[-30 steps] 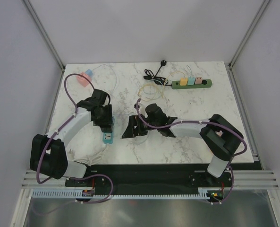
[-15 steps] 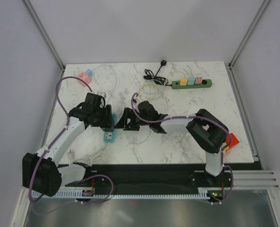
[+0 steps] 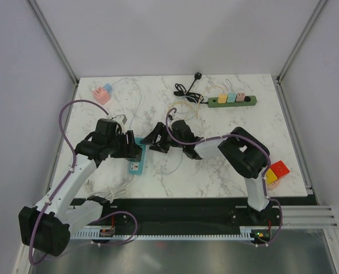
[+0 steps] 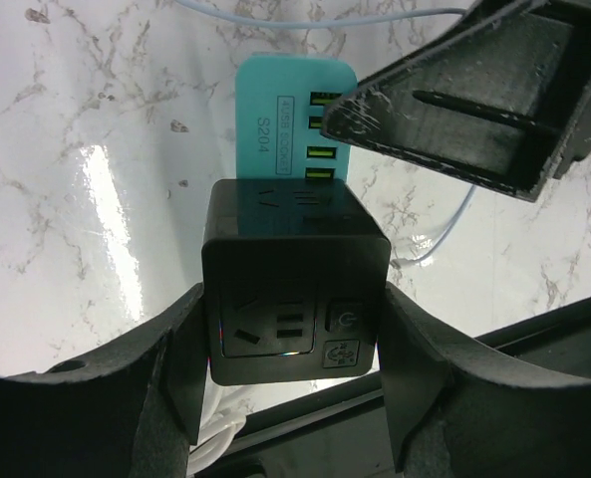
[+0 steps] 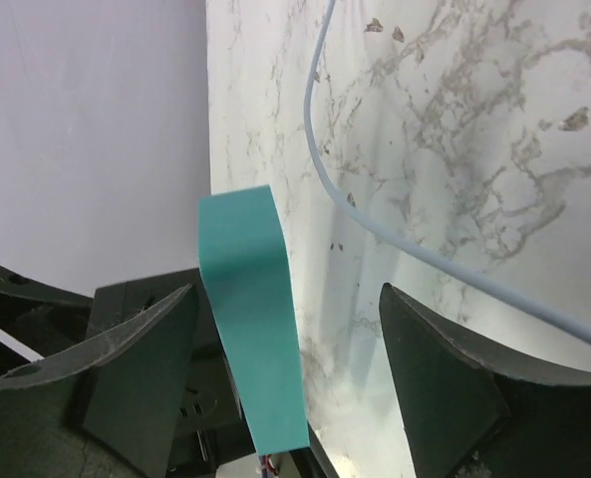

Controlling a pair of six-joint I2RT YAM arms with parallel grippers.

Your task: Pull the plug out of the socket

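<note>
Left gripper (image 4: pixel 293 344) clamps the black plug (image 4: pixel 295 249); right gripper (image 5: pixel 285 329), jaws wide, straddles the teal socket (image 5: pixel 250 299), likely to brace it.

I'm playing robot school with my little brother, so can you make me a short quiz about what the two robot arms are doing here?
1. True or false: the left gripper is clamped on the black cube.
2. Pick one: what colour is the block that pokes out beyond the black cube in the left wrist view? A) red B) teal C) yellow
3. Fill the gap: the right gripper has its jaws ____, with one finger on each side of the block and not squeezing it.

Key: 1 true; 2 B; 3 open.
</note>
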